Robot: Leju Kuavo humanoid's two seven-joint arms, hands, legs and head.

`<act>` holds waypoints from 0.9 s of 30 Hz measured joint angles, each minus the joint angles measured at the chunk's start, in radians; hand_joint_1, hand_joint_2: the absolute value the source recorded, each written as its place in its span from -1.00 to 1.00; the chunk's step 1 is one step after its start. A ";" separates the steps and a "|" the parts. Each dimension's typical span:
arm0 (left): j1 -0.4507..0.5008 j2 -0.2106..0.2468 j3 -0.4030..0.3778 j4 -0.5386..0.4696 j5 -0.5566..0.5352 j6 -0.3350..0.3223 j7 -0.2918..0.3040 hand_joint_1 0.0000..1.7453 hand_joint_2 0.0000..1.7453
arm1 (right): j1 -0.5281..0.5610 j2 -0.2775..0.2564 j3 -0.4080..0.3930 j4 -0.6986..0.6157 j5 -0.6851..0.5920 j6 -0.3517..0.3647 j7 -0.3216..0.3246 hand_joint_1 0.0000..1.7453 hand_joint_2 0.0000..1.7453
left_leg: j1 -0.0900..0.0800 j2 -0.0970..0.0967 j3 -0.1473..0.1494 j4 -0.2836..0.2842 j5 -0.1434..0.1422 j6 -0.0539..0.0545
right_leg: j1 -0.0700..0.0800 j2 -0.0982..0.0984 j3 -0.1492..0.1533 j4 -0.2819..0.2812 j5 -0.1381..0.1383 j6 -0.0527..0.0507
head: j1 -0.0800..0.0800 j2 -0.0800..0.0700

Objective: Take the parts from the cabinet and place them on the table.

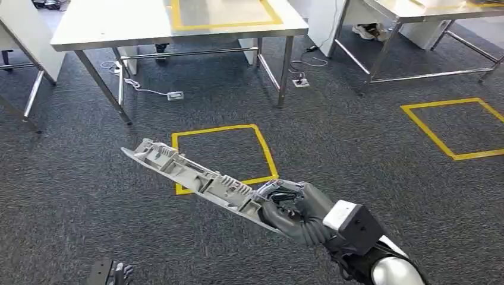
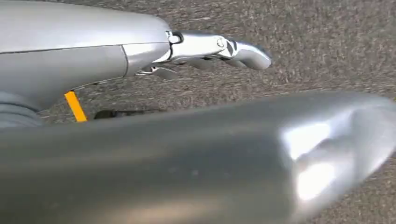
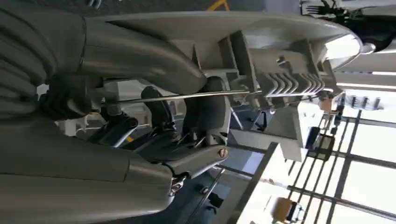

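Right hand (image 1: 291, 209) gripping one end of a long grey ribbed part (image 1: 193, 176) held out over open carpet (image 1: 333, 148), yellow floor square (image 1: 223, 155) beyond the hand, steel desk (image 1: 113, 24) farther ahead, left hand (image 2: 219, 49) fingers loosely extended, holding nothing

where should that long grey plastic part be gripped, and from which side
Probably at one end, as the right hand does now: the long grey part is a thin, narrow strip, ribbed on top and smooth underneath. Come in from the end, fingers wrapping across its narrow width; a grip nearer the middle would likely balance it better.
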 joint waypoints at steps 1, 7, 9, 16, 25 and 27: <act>0.000 -0.001 0.000 0.000 0.000 0.000 0.002 -1.00 -1.00 | 0.003 0.000 -0.003 0.000 0.001 0.000 0.000 1.00 1.00 | -0.002 0.000 0.000 0.000 -0.002 0.003 | 0.000 0.000 0.007 -0.013 -0.009 -0.005 | 0.000 0.000; -0.001 -0.002 0.000 0.000 -0.001 0.000 0.005 -1.00 -1.00 | 0.005 0.006 -0.010 0.000 0.002 0.001 0.001 1.00 1.00 | -0.007 0.002 0.000 0.001 -0.001 0.011 | -0.008 0.000 0.011 -0.023 -0.007 0.034 | 0.000 0.000; -0.001 -0.002 0.000 0.001 -0.001 0.000 0.005 -1.00 -1.00 | 0.005 0.006 -0.010 0.000 0.002 0.001 0.001 1.00 1.00 | -0.007 0.002 0.000 0.001 0.000 0.012 | -0.008 0.000 0.011 -0.023 -0.006 0.035 | 0.000 0.000; -0.004 -0.004 0.000 0.000 -0.001 0.003 0.025 -1.00 -1.00 | 0.003 0.013 -0.014 0.002 0.003 0.004 0.001 1.00 1.00 | -0.008 0.002 0.000 0.002 0.002 0.013 | -0.012 -0.001 0.011 -0.024 -0.003 0.041 | 0.000 0.000; 0.000 -0.003 0.000 0.003 0.014 -0.012 0.016 -1.00 -1.00 | -0.057 0.017 -0.013 0.039 -0.014 0.000 0.001 1.00 1.00 | -0.009 -0.003 0.039 -0.019 -0.032 0.053 | -0.018 0.000 0.001 0.034 -0.011 0.063 | 0.002 0.000; 0.000 -0.002 0.001 0.005 0.014 -0.019 0.011 -1.00 -1.00 | -0.068 0.018 -0.011 0.044 -0.029 -0.006 0.004 1.00 1.00 | -0.010 -0.005 0.053 -0.018 -0.044 0.056 | -0.015 0.001 -0.099 0.187 -0.074 0.061 | 0.005 0.000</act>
